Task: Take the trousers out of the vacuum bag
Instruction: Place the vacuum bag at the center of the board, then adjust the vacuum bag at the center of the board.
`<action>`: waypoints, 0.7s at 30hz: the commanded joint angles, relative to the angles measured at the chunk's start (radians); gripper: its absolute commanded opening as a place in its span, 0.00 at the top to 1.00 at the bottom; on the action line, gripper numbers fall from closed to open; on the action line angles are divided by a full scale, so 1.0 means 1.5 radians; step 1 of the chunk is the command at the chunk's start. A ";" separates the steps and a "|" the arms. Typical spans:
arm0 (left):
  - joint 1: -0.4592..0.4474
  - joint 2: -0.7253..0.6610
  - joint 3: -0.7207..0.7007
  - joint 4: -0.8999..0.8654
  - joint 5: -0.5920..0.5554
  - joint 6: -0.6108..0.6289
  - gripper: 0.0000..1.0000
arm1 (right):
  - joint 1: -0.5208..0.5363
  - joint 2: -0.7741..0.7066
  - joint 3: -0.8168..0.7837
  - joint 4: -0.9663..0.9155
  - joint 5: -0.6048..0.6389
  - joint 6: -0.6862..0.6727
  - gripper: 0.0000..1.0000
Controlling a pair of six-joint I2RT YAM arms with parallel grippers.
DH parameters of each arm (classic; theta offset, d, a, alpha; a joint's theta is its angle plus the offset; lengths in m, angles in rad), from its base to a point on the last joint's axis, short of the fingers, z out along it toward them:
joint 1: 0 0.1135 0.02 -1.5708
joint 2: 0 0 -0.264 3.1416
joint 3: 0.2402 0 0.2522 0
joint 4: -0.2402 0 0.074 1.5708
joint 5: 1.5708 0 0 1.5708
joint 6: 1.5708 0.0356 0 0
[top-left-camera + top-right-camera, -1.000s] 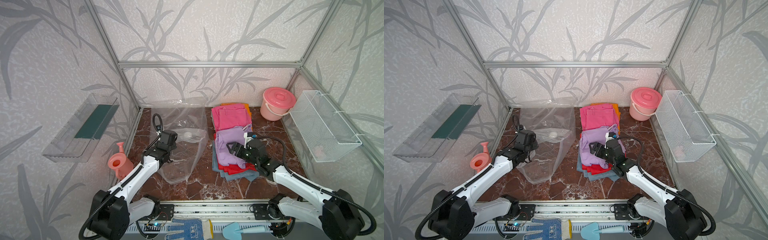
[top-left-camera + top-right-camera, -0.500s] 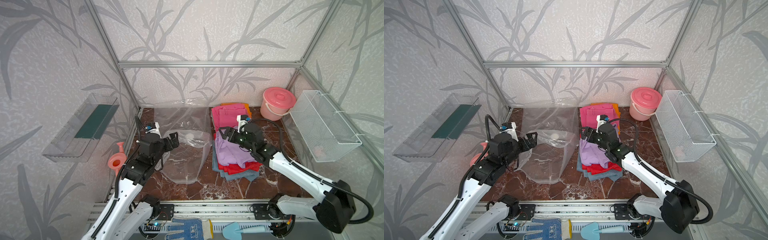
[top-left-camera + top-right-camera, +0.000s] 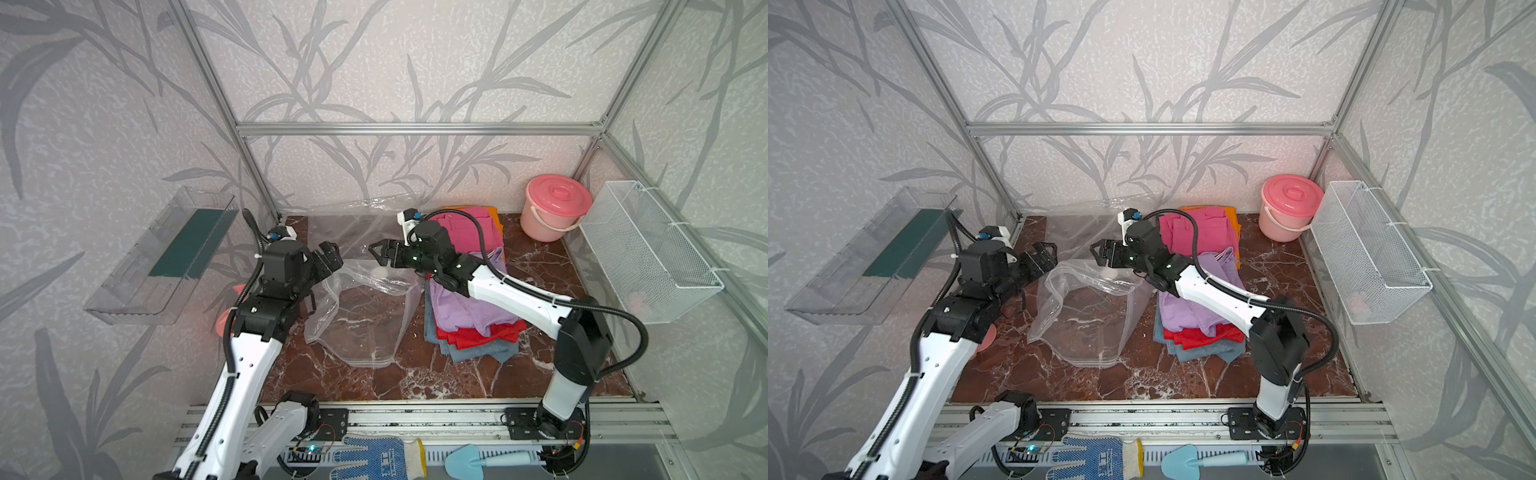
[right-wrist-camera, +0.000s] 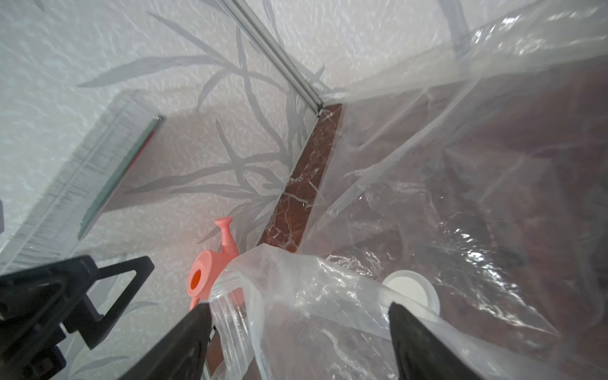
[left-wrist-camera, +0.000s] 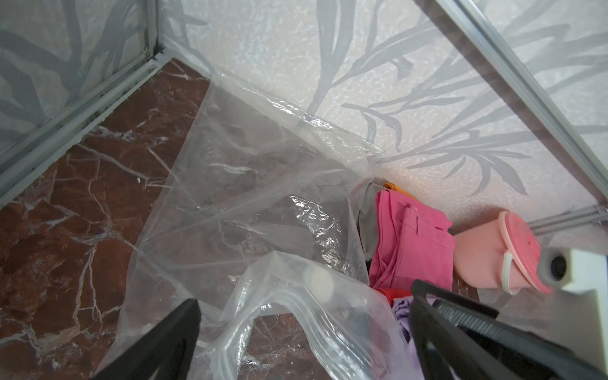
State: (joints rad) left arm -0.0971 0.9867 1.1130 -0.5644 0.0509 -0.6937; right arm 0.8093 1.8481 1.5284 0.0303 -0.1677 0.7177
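While trousers point(image 3: 469, 307) lie beside vacuum bag point(image 3: 365, 320), left claw point(image 3: 331, 255), right claw point(image 3: 377, 257) gape wide.

We find the left arm point(image 3: 249, 349) raised and bent at the elbow, left gripper point(image 3: 331, 258) with jaws wide apart; the right arm point(image 3: 511, 291) stretches across toward it, right gripper point(image 3: 378, 255) likewise parted; the grippers face each other, near, not touching.

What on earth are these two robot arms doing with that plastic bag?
The job is getting the trousers out of the vacuum bag, and that looks done. The bag lies clear and empty on the marble table, with the trousers stacked right beside it. The left hand and the right hand hover open over the bag's raised edge, facing each other, gripping nothing.
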 commanded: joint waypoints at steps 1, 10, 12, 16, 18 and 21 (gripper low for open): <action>0.029 0.033 0.027 0.004 0.088 -0.046 0.01 | 0.012 0.027 0.014 -0.039 -0.025 0.009 0.17; 0.034 0.103 0.010 0.027 0.210 -0.037 0.02 | 0.032 -0.079 -0.256 -0.021 0.040 0.040 0.18; 0.030 0.122 -0.007 0.032 0.253 -0.030 0.03 | 0.037 -0.089 -0.301 -0.012 0.059 0.050 0.18; -0.013 0.136 -0.063 0.033 0.259 -0.030 0.04 | 0.042 -0.077 -0.354 0.024 0.100 0.075 0.18; -0.041 0.135 -0.092 0.033 0.247 -0.029 0.04 | 0.042 -0.062 -0.361 0.034 0.106 0.084 0.18; -0.071 0.134 -0.133 0.032 0.231 -0.033 0.04 | 0.043 -0.047 -0.355 0.038 0.116 0.091 0.19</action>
State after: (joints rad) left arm -0.1787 1.1954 0.9432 -0.5102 0.3935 -0.7444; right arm 0.8730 1.7466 1.0027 0.0837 -0.0544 0.8249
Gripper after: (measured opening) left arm 0.964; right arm 0.814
